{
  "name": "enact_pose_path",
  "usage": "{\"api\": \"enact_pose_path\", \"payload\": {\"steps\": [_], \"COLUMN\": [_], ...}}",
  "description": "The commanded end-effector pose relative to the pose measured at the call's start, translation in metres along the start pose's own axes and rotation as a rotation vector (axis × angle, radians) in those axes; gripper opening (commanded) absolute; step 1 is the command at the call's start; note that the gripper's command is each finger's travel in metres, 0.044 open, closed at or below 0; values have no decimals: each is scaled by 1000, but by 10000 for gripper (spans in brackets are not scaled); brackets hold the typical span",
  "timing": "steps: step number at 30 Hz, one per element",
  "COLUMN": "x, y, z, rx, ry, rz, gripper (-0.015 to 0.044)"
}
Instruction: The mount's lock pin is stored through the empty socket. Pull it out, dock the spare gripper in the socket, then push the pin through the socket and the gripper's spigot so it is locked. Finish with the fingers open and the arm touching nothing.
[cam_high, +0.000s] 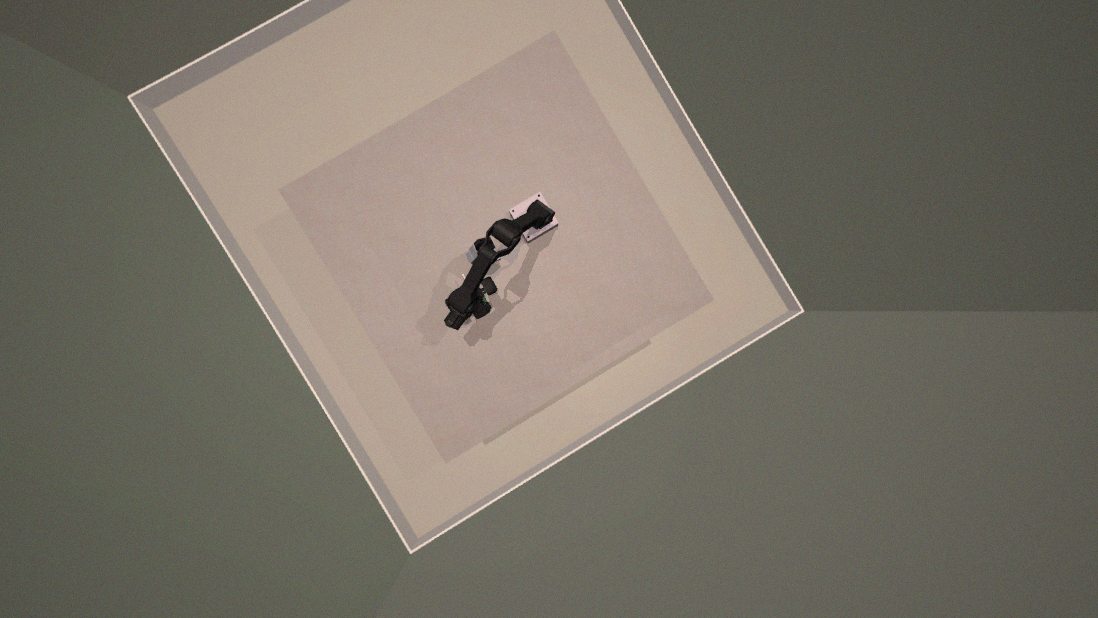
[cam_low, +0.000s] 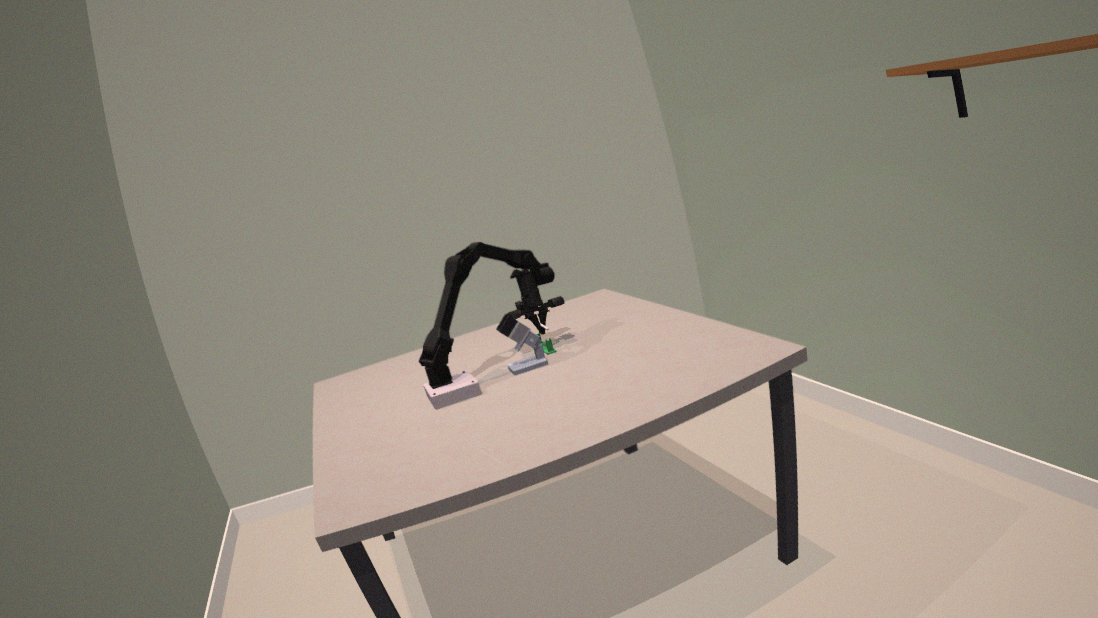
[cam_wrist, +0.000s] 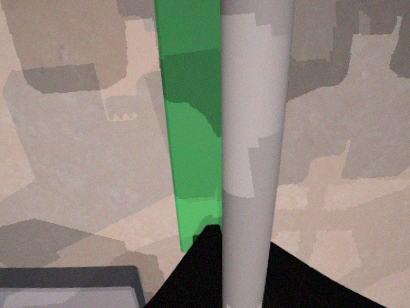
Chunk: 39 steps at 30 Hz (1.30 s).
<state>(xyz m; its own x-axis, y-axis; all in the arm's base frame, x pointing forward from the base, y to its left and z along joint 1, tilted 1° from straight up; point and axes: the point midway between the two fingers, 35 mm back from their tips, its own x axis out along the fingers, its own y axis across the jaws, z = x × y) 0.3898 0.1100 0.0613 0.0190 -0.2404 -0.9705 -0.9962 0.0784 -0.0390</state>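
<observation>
Arms: one (cam_high: 478, 270) (cam_low: 446, 308)
Gripper: one (cam_low: 542, 330) (cam_wrist: 242, 236), squeezing the pin
Fingers: two
Grey pin: one (cam_wrist: 254, 150), between the fingers, over the green holder (cam_high: 485, 300) (cam_low: 548, 347) (cam_wrist: 192, 150)
Pin's long way: up and down in the wrist view

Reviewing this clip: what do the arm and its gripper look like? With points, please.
The arm (cam_high: 477, 272) (cam_low: 445, 303) is matte black with slim links and chunky rounded joints, no markings I can make out. Its gripper (cam_low: 542, 330) (cam_wrist: 242, 235) is black too, with tapering fingers.
</observation>
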Motion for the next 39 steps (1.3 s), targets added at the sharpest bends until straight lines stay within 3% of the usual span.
{"api": "enact_pose_path", "payload": {"steps": [1, 7, 21, 39], "x": [-13, -28, -24, -43], "y": [0, 1, 3, 56], "z": [-3, -8, -7, -14], "rx": [-3, -3, 1, 8], "ry": [-5, -5, -1, -2], "rz": [0, 0, -1, 6], "gripper": [0, 0, 1, 0]}}
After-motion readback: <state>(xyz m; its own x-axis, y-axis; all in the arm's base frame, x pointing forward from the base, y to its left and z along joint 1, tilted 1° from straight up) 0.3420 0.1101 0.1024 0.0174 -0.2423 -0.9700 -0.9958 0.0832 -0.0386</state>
